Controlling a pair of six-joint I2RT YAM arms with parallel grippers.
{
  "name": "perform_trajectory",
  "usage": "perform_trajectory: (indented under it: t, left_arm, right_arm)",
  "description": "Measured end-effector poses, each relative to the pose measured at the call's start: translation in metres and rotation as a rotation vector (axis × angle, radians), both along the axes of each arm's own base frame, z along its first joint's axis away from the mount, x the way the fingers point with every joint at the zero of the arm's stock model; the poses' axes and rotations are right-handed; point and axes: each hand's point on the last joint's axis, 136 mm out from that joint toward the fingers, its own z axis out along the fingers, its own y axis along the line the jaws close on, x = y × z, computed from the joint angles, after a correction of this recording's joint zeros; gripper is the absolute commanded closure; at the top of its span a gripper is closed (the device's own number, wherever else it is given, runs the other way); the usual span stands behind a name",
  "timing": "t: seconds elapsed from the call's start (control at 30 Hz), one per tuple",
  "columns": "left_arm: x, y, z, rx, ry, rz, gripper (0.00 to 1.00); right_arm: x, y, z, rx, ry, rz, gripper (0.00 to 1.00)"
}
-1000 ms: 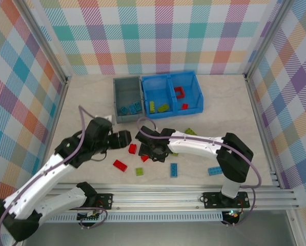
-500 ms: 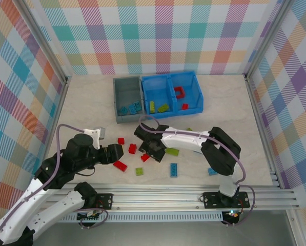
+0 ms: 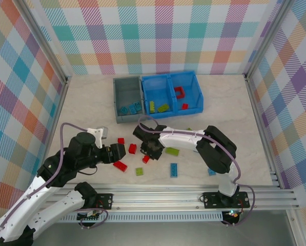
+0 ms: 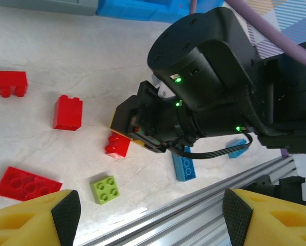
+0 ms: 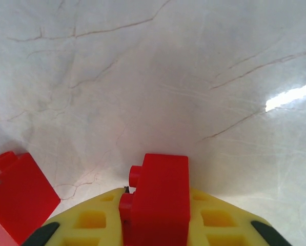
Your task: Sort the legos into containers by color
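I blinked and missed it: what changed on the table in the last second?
The left gripper pulled back toward the near edge, open, uncovering a small red brick. The right arm folded its elbow inward; the right gripper hardly moved, shut on a second red brick. Grey bin, blue bin and loose bricks stayed put.

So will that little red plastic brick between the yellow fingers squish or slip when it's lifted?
Probably no squishing: the little red plastic brick looks hard, with crisp edges, between the yellow fingers of the right gripper. Likely light, being small beside them. Its sides look smooth, so it might slip or twist in a loose grip.
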Motion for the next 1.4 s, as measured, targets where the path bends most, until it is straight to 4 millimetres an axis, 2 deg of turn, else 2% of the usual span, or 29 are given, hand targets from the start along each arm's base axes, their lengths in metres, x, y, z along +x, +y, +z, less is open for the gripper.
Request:
perform_trajectory:
  t: [0.1, 0.17, 0.23, 0.33, 0.4, 0.43, 0.5, 0.6, 0.73, 0.93, 1.03, 1.2, 1.27, 1.4]
  left_arm:
    - [0.006, -0.011, 0.001, -0.024, 0.011, -0.015, 0.25]
    - [0.01, -0.021, 0.003, -0.046, 0.016, -0.026, 0.25]
    - [0.016, -0.035, 0.004, -0.064, 0.021, -0.048, 0.25]
    - [0.024, -0.063, 0.004, -0.062, 0.034, -0.094, 0.25]
    - [0.03, -0.088, 0.007, -0.057, 0.031, -0.132, 0.25]
    - [0.035, -0.1, 0.007, -0.052, 0.028, -0.145, 0.25]
    - [0.045, -0.124, 0.006, -0.048, 0.013, -0.161, 0.25]
    - [0.061, -0.153, 0.006, -0.027, -0.02, -0.157, 0.25]
    - [0.087, -0.181, 0.01, -0.011, -0.077, -0.119, 0.25]
    - [0.105, -0.199, 0.012, 0.004, -0.122, -0.096, 0.25]
    - [0.106, -0.202, 0.01, 0.014, -0.126, -0.095, 0.25]
    - [0.107, -0.203, 0.005, 0.026, -0.12, -0.094, 0.25]
    - [0.106, -0.204, 0.003, 0.029, -0.119, -0.096, 0.25]
    - [0.104, -0.206, 0.002, 0.032, -0.118, -0.103, 0.25]
  right_arm:
    - [0.007, -0.007, 0.012, -0.015, -0.051, 0.012, 0.83]
    - [0.016, -0.016, 0.032, -0.018, -0.106, 0.028, 0.83]
    - [0.033, -0.033, 0.064, -0.01, -0.189, 0.038, 0.84]
    - [0.075, -0.082, 0.115, -0.022, -0.338, 0.014, 0.83]
    - [0.104, -0.121, 0.139, -0.069, -0.423, 0.005, 0.82]
    - [0.121, -0.142, 0.147, -0.11, -0.454, 0.003, 0.82]
    - [0.149, -0.171, 0.155, -0.181, -0.485, 0.016, 0.82]
    - [0.195, -0.194, 0.153, -0.262, -0.49, 0.079, 0.82]
    - [0.248, -0.199, 0.131, -0.303, -0.468, 0.172, 0.82]
    - [0.299, -0.199, 0.096, -0.304, -0.421, 0.254, 0.83]
    - [0.309, -0.194, 0.082, -0.26, -0.398, 0.287, 0.81]
    - [0.307, -0.182, 0.069, -0.177, -0.35, 0.318, 0.73]
    - [0.307, -0.178, 0.067, -0.15, -0.343, 0.32, 0.68]
    - [0.305, -0.178, 0.065, -0.114, -0.32, 0.314, 0.52]
